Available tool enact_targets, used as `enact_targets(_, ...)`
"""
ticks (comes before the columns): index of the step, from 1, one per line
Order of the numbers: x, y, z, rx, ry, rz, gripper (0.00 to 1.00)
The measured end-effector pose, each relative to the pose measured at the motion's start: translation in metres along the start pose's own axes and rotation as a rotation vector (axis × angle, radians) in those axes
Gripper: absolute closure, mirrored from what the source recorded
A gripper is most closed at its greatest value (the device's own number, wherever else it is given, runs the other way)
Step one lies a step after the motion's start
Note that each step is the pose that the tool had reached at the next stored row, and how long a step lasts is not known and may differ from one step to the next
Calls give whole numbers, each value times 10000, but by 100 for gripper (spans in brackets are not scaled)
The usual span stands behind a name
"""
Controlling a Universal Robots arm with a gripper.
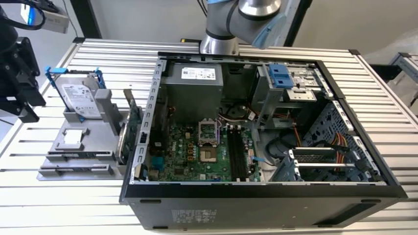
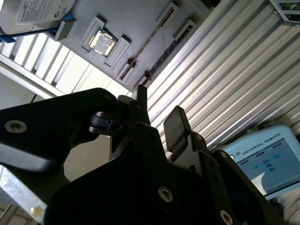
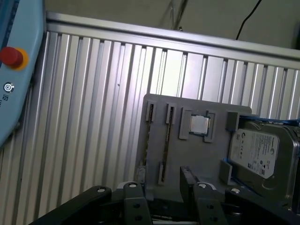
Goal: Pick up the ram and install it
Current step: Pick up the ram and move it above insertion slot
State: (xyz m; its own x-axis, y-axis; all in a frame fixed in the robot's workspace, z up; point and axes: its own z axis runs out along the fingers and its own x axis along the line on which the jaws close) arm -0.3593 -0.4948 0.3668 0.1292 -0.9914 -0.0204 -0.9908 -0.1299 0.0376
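Progress: 0 of 2 steps done. Tool (image 2: 158, 105) empty, jaws apart; ram (image 3: 165, 145) sits in grey tray (image 3: 187, 159) beyond its tips.

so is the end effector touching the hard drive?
Apart. In the second wrist view the open end effector hangs clear of the hard drive, with tray and table showing between them.
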Motion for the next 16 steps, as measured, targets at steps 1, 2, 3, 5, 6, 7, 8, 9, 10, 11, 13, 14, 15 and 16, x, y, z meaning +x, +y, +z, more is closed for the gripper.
enact_targets(1, 0, 0, 3, -1, 1, 0, 0)
enact_targets(2, 0, 0, 8, -1, 1, 0, 0)
enact_targets(3, 0, 0, 13, 0, 0, 0, 0)
enact_targets(5, 0, -1, 21, 0, 1, 1, 0)
enact_targets(6, 0, -1, 25, -1, 1, 1, 0)
enact_targets(7, 1, -1, 30, -1, 1, 1, 0)
enact_targets(8, 1, -2, 34, -1, 1, 1, 0)
enact_targets(9, 1, -3, 39, 0, 0, 1, 0)
enact_targets(10, 1, -3, 43, 0, 0, 0, 0)
enact_targets(11, 1, -4, 47, -1, 1, 1, 0)
enact_targets(13, 1, -5, 55, -1, 1, 0, 0)
enact_targets(14, 3, -10, 85, -1, 1, 1, 0)
enact_targets(15, 3, -10, 90, -1, 1, 1, 0)
enact_targets(16, 3, -11, 93, -1, 1, 0, 0)
